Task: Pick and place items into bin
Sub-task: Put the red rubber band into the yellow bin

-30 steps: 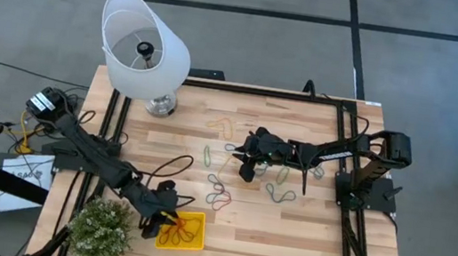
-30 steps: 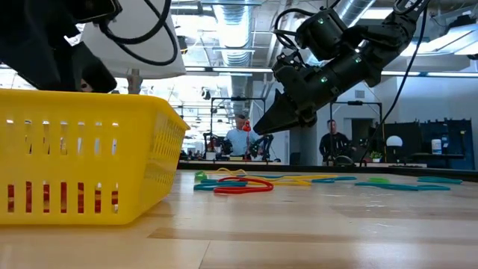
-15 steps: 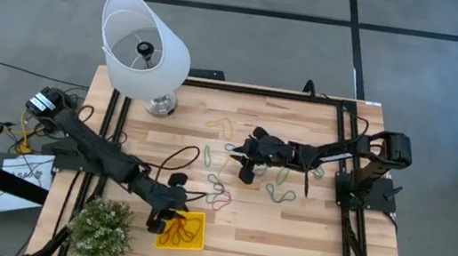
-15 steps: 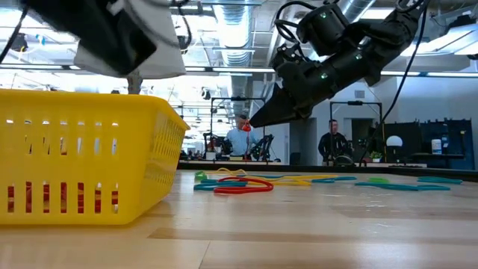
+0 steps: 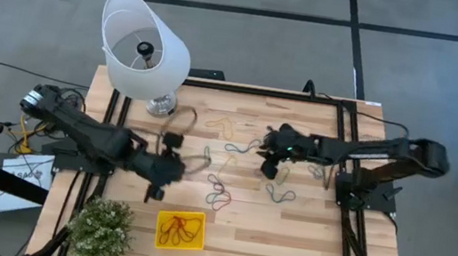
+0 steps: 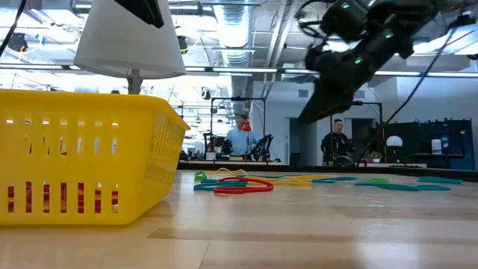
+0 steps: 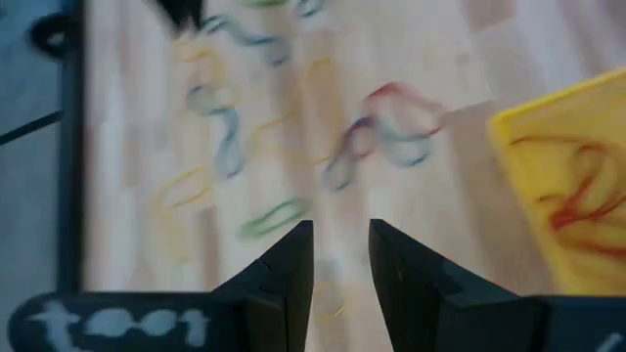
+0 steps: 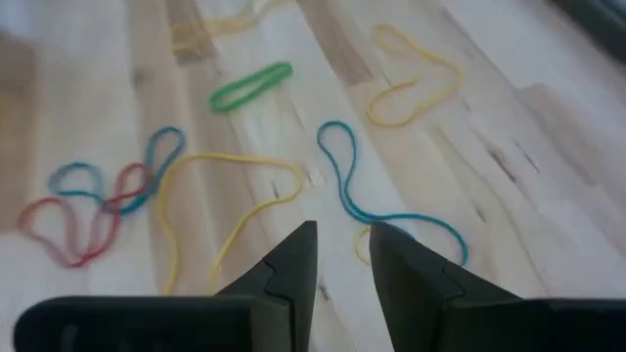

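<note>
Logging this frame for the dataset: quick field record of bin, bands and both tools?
bin: yellow bin near the table's front edge, beside the potted plant
in bin: red and orange bands
on table: loose bands mid-table, in several colours
left tool: left tool above bare wood behind the bin, nearly shut, empty
right tool: right tool over the bands, nearly shut, empty

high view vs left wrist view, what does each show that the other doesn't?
Only the high view: the white lampshade, the potted plant, the right gripper over the bands at mid-table, and the left gripper above the wood between the plant and the loose bands, away from the bin.

Only the left wrist view: the left gripper's fingers nearly together, nothing between them.

Both: the yellow bin with red bands inside, and the red-and-blue band cluster on the wood beside it.
</note>
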Robot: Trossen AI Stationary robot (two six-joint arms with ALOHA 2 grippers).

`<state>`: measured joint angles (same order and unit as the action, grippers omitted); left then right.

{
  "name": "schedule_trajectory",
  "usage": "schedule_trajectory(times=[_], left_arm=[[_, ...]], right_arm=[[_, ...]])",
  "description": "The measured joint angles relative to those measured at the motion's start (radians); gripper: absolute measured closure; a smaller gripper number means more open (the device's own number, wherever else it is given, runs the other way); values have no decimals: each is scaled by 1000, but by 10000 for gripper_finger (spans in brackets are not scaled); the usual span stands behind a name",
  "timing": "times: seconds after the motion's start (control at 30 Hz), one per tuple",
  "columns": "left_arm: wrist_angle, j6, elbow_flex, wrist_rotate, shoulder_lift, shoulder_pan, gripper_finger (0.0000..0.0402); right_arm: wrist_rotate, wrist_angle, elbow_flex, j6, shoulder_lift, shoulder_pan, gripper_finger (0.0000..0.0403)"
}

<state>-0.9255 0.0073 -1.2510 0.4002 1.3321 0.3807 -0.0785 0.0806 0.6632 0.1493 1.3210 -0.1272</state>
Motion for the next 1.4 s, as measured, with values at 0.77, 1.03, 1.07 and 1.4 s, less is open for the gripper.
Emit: schedule_trajectory(times=[0.77,1.03,1.07,1.4], left_arm=[[944,48,738,65,-510,-178,310],[945,-30,748,60,-468,-184,311],[941,-30,748,55,-464,-184,311],[932,-30,748,53,-466,-184,311]], right_arm=[[-28,-838,-228,9,204,312,310],[-169,-739,-10,115,473,361,310],[-159,-719,15,134,489,361,310],[-135,-370,167,217,519,413,310]])
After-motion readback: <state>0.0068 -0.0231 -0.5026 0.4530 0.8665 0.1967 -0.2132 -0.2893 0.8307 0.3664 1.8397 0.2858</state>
